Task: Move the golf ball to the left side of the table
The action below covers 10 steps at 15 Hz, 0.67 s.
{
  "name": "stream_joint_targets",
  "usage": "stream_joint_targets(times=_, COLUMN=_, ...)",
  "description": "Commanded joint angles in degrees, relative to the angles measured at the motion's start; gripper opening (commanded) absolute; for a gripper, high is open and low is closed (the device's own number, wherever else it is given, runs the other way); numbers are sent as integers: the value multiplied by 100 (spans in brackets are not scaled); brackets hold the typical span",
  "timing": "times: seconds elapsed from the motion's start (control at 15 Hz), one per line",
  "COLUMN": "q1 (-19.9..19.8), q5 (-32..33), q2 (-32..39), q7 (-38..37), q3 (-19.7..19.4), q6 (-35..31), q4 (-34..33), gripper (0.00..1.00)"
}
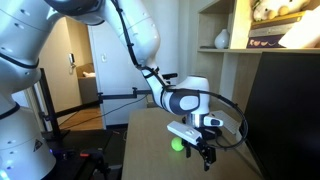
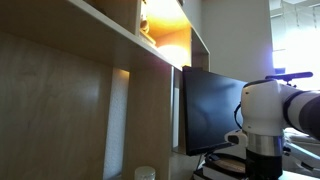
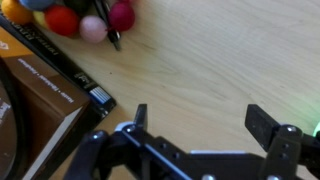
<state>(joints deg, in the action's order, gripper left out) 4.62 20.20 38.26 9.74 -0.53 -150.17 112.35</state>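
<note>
The golf ball is a small fluorescent-green ball resting on the light wood-grain table. In that exterior view my gripper hangs just beside the ball, low over the table and apart from it. In the wrist view the gripper is open, with only bare tabletop between its fingers. Only a faint green tint shows at the right edge of the wrist view. In an exterior view only my wrist shows; the ball is hidden there.
A cluster of small coloured balls lies on the table ahead in the wrist view, and a brown book-like object lies to one side. A black monitor and a wooden shelving unit stand close by the table.
</note>
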Motion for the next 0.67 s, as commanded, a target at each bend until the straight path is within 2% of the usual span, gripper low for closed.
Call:
stream_joint_targets(times=0.0, q1=56, q5=-42, q2=92, q7=-149, q3=-94, q6=-248, q4=-129, gripper=100)
stream_joint_targets(times=0.6, q1=-172, q5=-424, q2=379, q7=140, q3=163, q6=-141, q4=-537, gripper=100)
